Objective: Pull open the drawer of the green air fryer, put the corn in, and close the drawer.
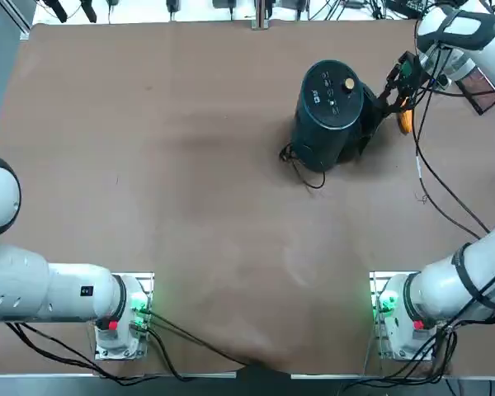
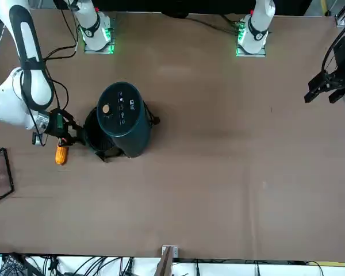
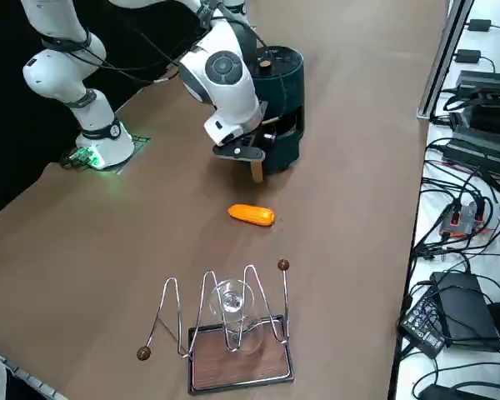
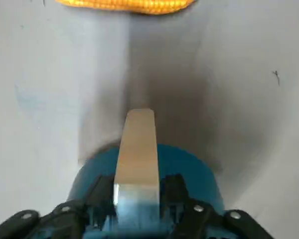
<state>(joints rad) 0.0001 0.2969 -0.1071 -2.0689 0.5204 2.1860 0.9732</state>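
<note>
Dark green, one fryer [image 1: 330, 111] stands upper right of centre in the top view; its drawer [image 2: 96, 136] juts a little toward the right gripper [image 4: 137, 191]. One corn [image 3: 252, 215] lies on the table [image 1: 190, 206], outside the drawer, mid-frame in the side view. Whether anything is inside the drawer is hidden. In the wrist view the fingers [image 4: 173, 186] flank the pale handle [image 4: 136, 154] with slight gaps, probably just loosened, gripping nothing. One wire rack [image 3: 225, 325] with a glass [image 3: 231, 304] sits bottom centre of the side view.

One green air fryer [image 1: 328, 111], one corn [image 3: 252, 215], one wire rack [image 3: 225, 333].
</note>
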